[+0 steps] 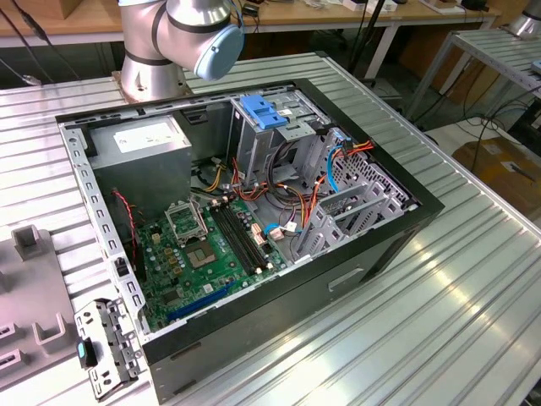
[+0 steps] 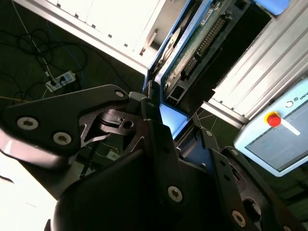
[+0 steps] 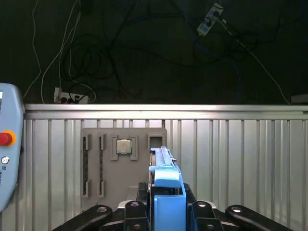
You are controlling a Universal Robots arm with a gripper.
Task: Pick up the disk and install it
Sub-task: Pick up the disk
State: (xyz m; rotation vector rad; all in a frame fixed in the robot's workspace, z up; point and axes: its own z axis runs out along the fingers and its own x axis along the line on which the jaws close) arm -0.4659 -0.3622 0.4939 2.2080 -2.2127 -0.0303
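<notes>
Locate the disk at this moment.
In the first wrist view the disk is clamped edge-on between the fingers of the gripper, with the grey parts tray on the ribbed table beyond it.

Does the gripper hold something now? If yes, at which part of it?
Yes: the gripper is shut on the disk, clamping its blue carrier at one end.

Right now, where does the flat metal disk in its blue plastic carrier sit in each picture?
First wrist view: the blue-framed disk, edge-on, clamped in the black gripper.
Second wrist view: the disk, green circuit side showing, beyond the gripper.
Exterior view: shares the ribbed aluminium table with both wrist views.
</notes>
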